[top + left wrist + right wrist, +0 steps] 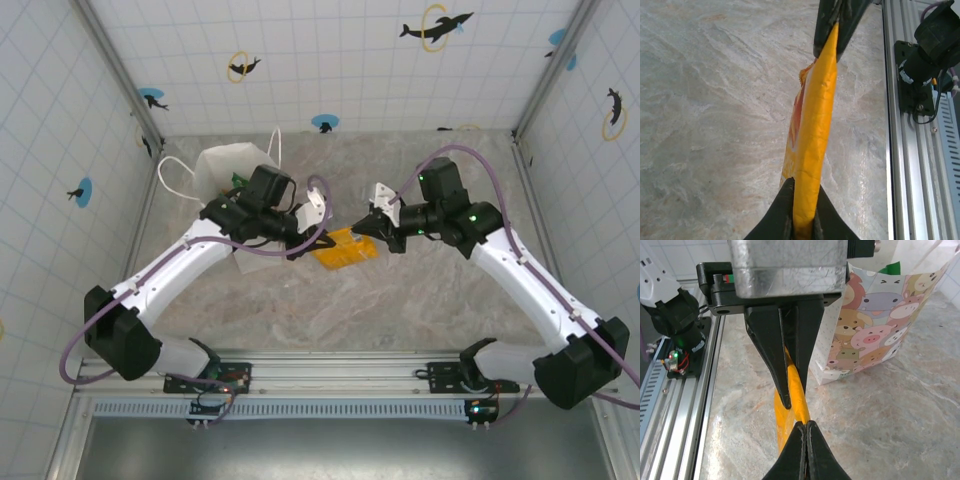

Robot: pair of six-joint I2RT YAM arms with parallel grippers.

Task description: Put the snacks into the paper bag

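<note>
An orange-yellow snack packet (345, 248) hangs above the table, gripped at both ends. My left gripper (318, 238) is shut on one end, its black jaws pressed on both faces of the packet (812, 125) in the left wrist view. My right gripper (368, 232) is shut on the packet's other edge (797, 390). The two grippers face each other, almost touching. The paper bag (225, 175) stands open at the back left, behind the left arm, with a green snack (240, 182) showing inside. Its side carries a cartoon animal print (880, 315).
The marble tabletop (400, 310) lies bare in front of and to the right of the grippers. An aluminium rail (340, 375) with the arm bases runs along the near edge. Tiled walls (330, 60) close in the back and sides.
</note>
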